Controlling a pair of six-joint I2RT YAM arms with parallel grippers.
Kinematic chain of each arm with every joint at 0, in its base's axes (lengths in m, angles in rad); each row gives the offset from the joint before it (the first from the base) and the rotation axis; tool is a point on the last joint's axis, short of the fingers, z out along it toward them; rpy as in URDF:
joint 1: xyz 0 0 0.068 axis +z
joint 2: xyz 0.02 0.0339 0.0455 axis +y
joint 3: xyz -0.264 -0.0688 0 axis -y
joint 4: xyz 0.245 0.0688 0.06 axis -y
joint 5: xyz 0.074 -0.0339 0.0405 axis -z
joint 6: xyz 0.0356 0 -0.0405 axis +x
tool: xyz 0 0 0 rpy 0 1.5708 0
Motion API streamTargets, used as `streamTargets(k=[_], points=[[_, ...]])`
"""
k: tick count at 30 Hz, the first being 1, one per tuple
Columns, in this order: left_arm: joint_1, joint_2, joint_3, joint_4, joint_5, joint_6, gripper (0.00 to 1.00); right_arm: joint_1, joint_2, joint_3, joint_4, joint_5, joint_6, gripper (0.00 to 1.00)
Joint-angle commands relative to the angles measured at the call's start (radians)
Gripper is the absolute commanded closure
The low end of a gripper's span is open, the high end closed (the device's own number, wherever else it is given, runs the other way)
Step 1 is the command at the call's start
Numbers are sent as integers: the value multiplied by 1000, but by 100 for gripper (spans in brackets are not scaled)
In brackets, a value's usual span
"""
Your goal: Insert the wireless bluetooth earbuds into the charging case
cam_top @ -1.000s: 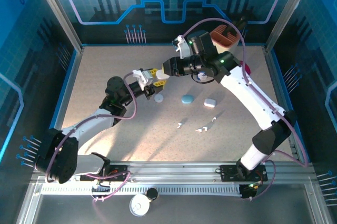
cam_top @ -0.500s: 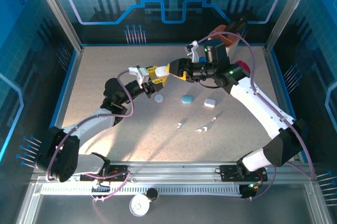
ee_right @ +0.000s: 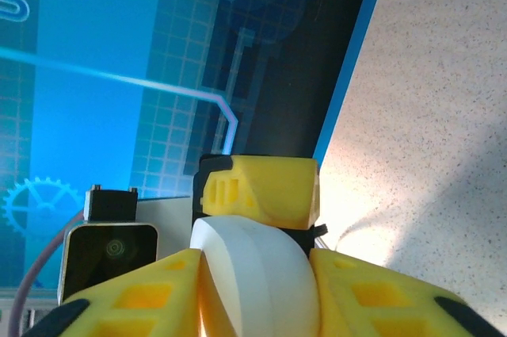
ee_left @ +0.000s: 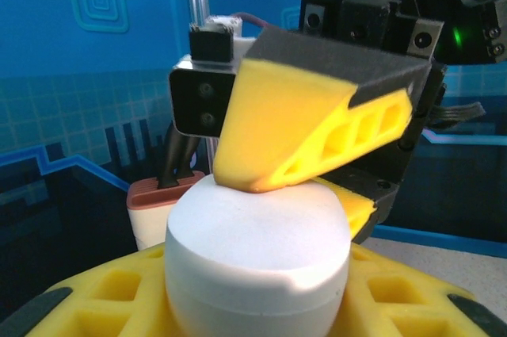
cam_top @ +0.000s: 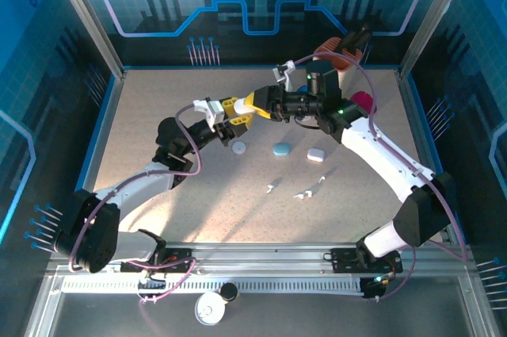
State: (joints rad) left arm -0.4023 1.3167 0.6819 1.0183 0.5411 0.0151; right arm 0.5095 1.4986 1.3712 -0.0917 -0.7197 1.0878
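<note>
A white charging case [ee_left: 257, 254] hangs above the table, with my left gripper [cam_top: 236, 112] shut on its lower part. My right gripper [cam_top: 258, 103] meets it from the right and is shut on the same case [ee_right: 255, 273], one yellow finger [ee_left: 305, 135] pressing on its top. The case's lid looks shut. In the right wrist view the case sits between both yellow fingers [ee_right: 146, 297]. Three tiny white earbuds lie on the table: one [cam_top: 270, 188] at the left, one [cam_top: 301, 194] in the middle and one [cam_top: 322, 180] at the right.
Three more cases lie on the table under the grippers: a white round one [cam_top: 238, 147], a pale blue one [cam_top: 282, 148] and a white one [cam_top: 316, 155]. A brown-topped holder [cam_top: 339, 53] and a magenta object [cam_top: 364, 101] stand at the back right.
The right arm has swung its wrist round and brought its yellow fingers onto the case held by the left gripper. The left gripper rose slightly.
</note>
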Motion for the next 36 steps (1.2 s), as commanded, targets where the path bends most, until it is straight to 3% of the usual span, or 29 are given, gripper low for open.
streamTargets(k=[1, 6, 11, 14, 19, 23, 36], points=[[-13, 18, 28, -10, 7, -6, 60, 8, -1, -16, 69, -53, 21, 76], [-13, 8, 19, -56, 10, 30, 38, -28, -42, -69, 66, 27, 8, 87], [-10, -39, -4, -203, 2, 110, 11, -90, -75, -167, 65, 91, -45, 88], [-3, -85, -37, -302, -21, 157, 1, -124, -85, -238, 23, 148, -105, 88], [16, -155, -76, -462, -91, 171, 1, -132, -78, -312, -101, 272, -249, 88], [22, -168, -31, -675, -210, 161, 1, -125, -51, -383, -123, 337, -301, 88], [15, 56, 268, -1190, -426, 57, 1, -109, 82, -521, -115, 416, -347, 86]])
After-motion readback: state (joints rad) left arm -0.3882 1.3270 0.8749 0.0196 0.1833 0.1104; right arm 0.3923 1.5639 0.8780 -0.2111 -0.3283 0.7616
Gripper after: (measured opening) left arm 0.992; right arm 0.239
